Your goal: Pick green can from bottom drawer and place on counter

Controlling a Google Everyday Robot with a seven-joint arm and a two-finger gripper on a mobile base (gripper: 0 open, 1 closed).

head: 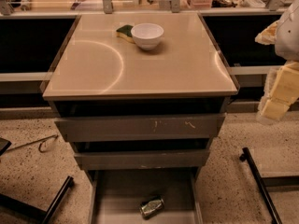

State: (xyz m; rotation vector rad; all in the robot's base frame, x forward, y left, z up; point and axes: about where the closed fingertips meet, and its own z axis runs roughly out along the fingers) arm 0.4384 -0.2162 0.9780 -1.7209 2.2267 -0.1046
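Note:
The green can [152, 207] lies on its side on the grey floor of the open bottom drawer [117, 195], near the drawer's front and a little right of centre. The tan counter [140, 64] sits above the three drawers. My gripper [275, 104] hangs at the right edge of the view, level with the counter's front edge and to the right of it, far above and to the right of the can. It holds nothing that I can see.
A white bowl [147, 35] and a green-and-yellow sponge [124, 31] sit at the back of the counter. Two shut drawer fronts [140, 127] lie above the open drawer. Black chair legs [259, 181] stand on the speckled floor to the right and left [56, 199].

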